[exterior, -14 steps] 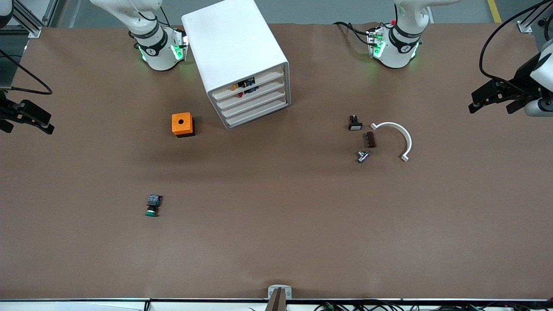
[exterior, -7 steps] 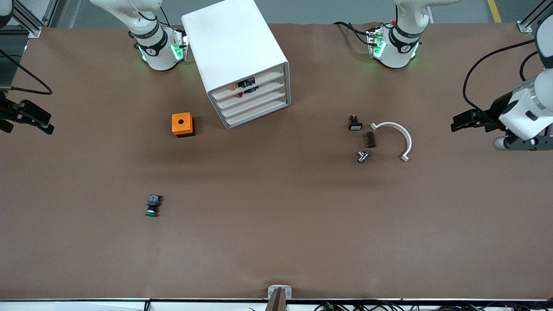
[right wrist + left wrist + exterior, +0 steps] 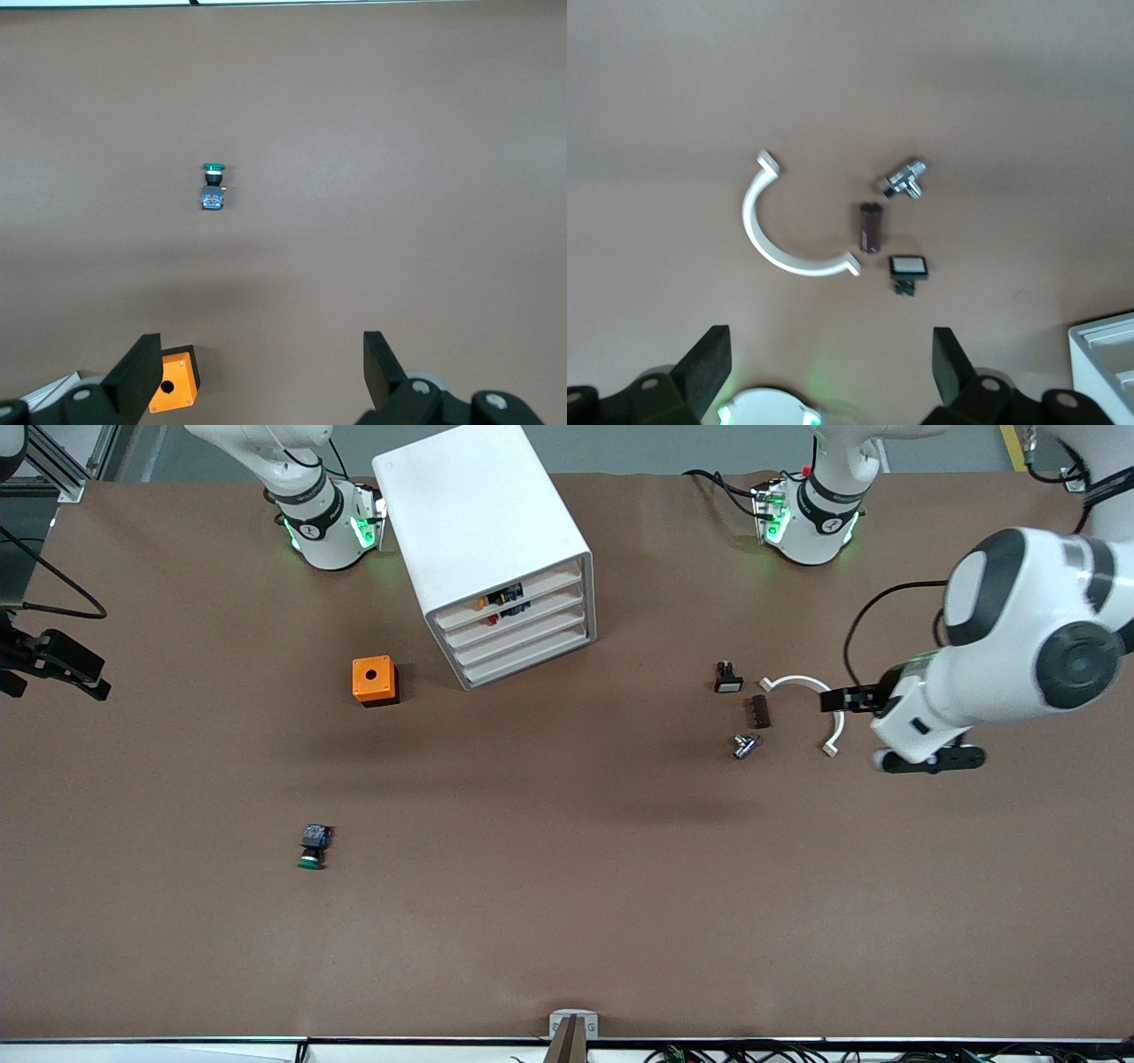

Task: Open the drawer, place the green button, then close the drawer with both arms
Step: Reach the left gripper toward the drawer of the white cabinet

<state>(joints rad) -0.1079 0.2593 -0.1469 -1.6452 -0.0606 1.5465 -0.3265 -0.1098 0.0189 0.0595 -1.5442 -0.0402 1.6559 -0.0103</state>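
A white cabinet (image 3: 485, 549) holds four drawers, all shut; the top one shows coloured parts. Left gripper (image 3: 828, 372) hovers, fingers spread wide and empty, over one white clip (image 3: 819, 707); right gripper (image 3: 257, 376) waits open at the table's edge. One button (image 3: 312, 847) lies on the table, nearer the camera than the orange box (image 3: 374, 680).

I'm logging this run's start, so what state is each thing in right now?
Cabinet: upright, all four drawers shut.
Top drawer: shut, coloured parts inside.
Button: on its side on the table, untouched.
Orange box: upright, hole upward.
Left end effector: open, over the white curved clip.
Right end effector: open, waiting at the table's edge.
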